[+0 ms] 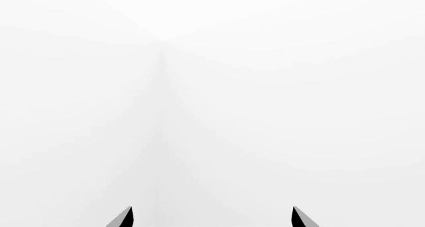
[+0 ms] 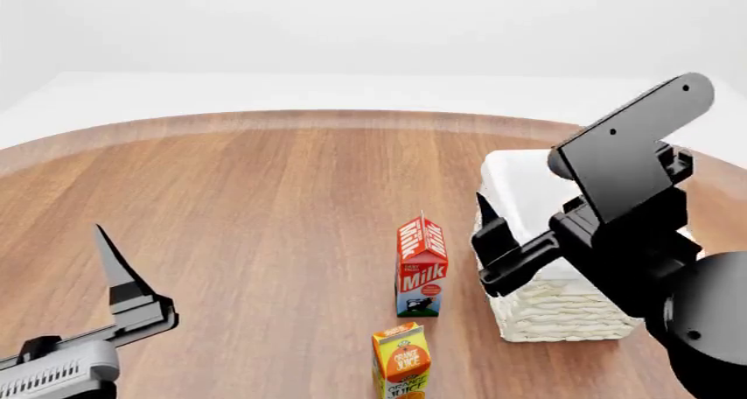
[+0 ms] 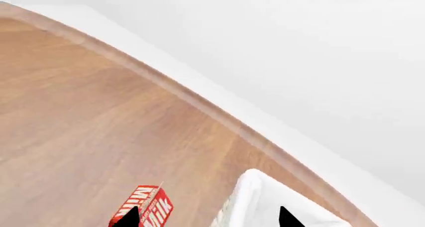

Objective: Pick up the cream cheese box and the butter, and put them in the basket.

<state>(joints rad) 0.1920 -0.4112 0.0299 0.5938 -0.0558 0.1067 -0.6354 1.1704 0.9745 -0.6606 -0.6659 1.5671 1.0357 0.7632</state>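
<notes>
the black right gripper (image 2: 481,217) hangs with jaws spread and empty at the near-left rim of the white woven wicker basket (image 2: 558,315), beside the red milk carton (image 2: 421,266). the black left gripper (image 1: 212,218), likewise parted and empty, faces blank white. cream cheese box and butter are out of sight.

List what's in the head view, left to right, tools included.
Left tool → orange gable-topped juice carton → red-and-white gable-topped milk carton → right tool → white woven wicker basket, all over the round wooden table.

Round wooden table (image 2: 257,206) with basket (image 2: 561,316), milk carton (image 2: 421,266), juice carton (image 2: 401,360).
</notes>
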